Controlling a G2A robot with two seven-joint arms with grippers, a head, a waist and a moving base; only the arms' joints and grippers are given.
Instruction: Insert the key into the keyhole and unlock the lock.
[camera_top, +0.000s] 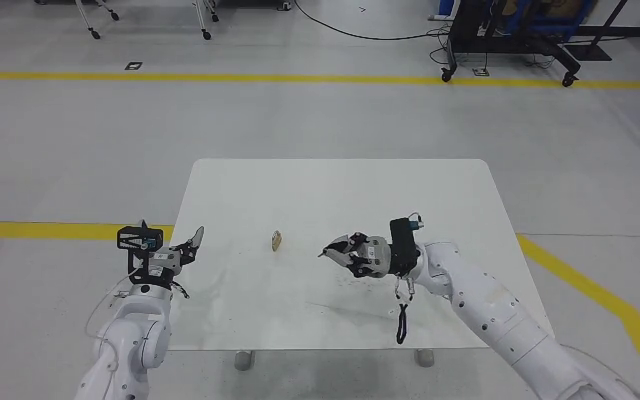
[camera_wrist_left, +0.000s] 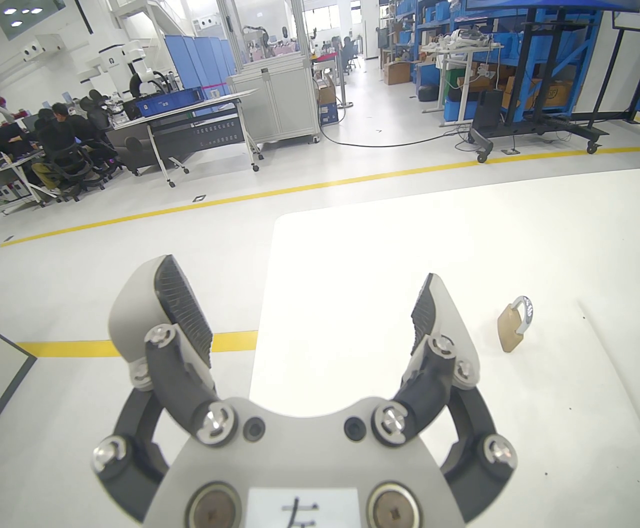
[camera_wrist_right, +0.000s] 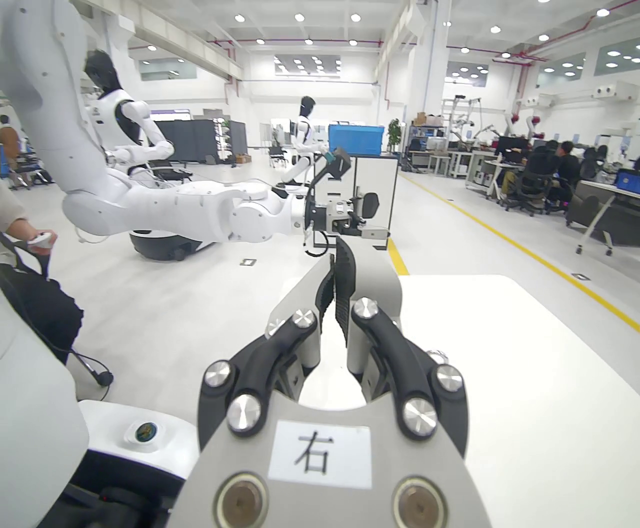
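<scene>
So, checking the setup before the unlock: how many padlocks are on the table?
1. A brass padlock lies on the white table, left of its middle. Another being hidden looks unlikely.

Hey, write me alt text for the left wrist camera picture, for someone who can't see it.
The robot's left hand is open, ribbed fingers spread, at the edge of a white table. A brass padlock with a silver shackle lies on the table ahead of it, untouched. Beyond is a workshop floor.
</scene>
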